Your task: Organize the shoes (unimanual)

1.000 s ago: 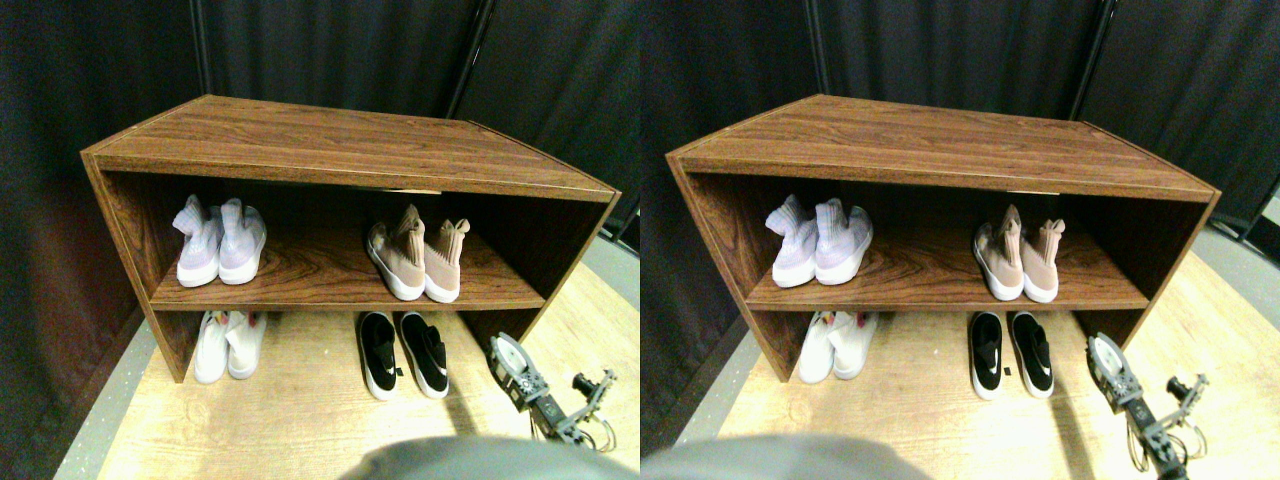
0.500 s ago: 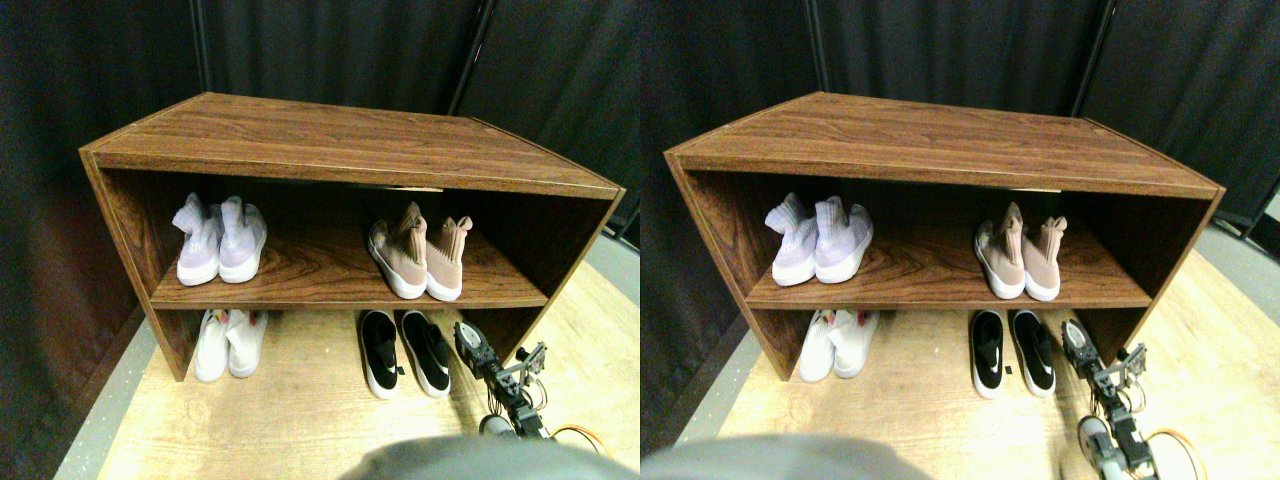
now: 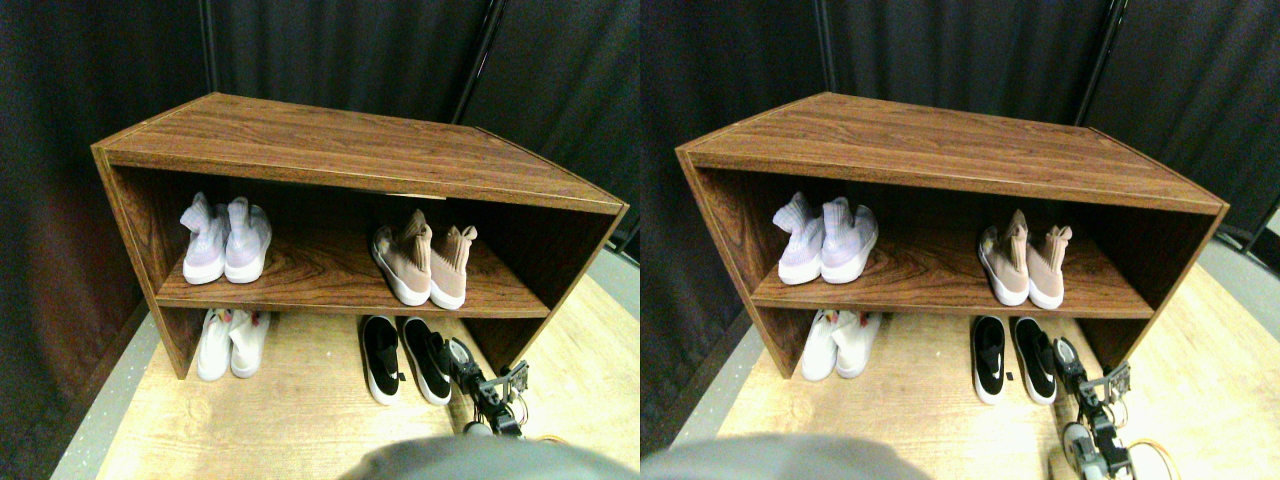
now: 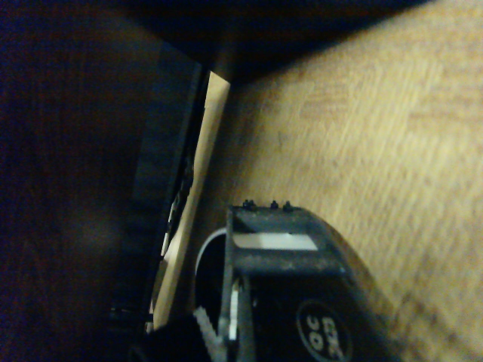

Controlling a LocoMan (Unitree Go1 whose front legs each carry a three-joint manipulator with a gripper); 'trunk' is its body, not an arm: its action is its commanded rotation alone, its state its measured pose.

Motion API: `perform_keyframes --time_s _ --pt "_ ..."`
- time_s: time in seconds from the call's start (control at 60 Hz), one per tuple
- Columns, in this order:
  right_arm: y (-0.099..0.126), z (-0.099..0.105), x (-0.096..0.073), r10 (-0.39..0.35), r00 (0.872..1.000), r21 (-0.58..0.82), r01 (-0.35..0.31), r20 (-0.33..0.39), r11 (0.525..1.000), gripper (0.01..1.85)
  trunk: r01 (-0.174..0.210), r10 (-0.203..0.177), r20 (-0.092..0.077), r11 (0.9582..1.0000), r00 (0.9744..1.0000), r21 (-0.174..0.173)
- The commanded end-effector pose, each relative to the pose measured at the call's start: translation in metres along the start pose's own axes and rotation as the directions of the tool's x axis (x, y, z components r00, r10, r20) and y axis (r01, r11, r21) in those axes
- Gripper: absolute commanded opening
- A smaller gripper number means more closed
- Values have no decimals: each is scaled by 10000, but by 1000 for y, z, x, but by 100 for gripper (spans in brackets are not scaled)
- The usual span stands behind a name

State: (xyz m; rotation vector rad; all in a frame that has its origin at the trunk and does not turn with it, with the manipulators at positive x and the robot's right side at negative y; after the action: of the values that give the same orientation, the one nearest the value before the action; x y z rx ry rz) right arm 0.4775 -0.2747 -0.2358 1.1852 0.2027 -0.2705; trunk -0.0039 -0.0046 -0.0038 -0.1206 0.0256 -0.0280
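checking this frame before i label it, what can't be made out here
- Right gripper: too small in the stereo pair view, and the wrist view shows only one dark jaw frame, so open or shut is unclear.
- Whether it touches the black shoes: it sits close beside the right one, contact unclear.
- White shoes: heels hidden under the shelf.
- Wrist view: dark and blurred; only floor reads clearly.

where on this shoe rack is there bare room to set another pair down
Middle shelf: a bare stretch between the lavender pair and the pinkish-beige pair. Floor level: a gap between the white pair and the black pair. The rack top is bare. Crowded: right of the black pair, where the right pincer sits.
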Motion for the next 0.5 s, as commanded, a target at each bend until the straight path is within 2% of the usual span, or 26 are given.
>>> perform_keyframes --time_s 0.017,0.233,0.5 --pt "11 -6 -2 552 9985 -372 -553 -38 9978 6 -182 175 -229 9995 9996 -276" --pt "18 -25 -4 717 9953 16 -717 -653 9974 6 -282 272 -257 9989 9993 -383" --pt "26 -32 -2 1032 9885 -196 -1060 -1104 9942 6 -310 298 -304 9987 9991 -413"
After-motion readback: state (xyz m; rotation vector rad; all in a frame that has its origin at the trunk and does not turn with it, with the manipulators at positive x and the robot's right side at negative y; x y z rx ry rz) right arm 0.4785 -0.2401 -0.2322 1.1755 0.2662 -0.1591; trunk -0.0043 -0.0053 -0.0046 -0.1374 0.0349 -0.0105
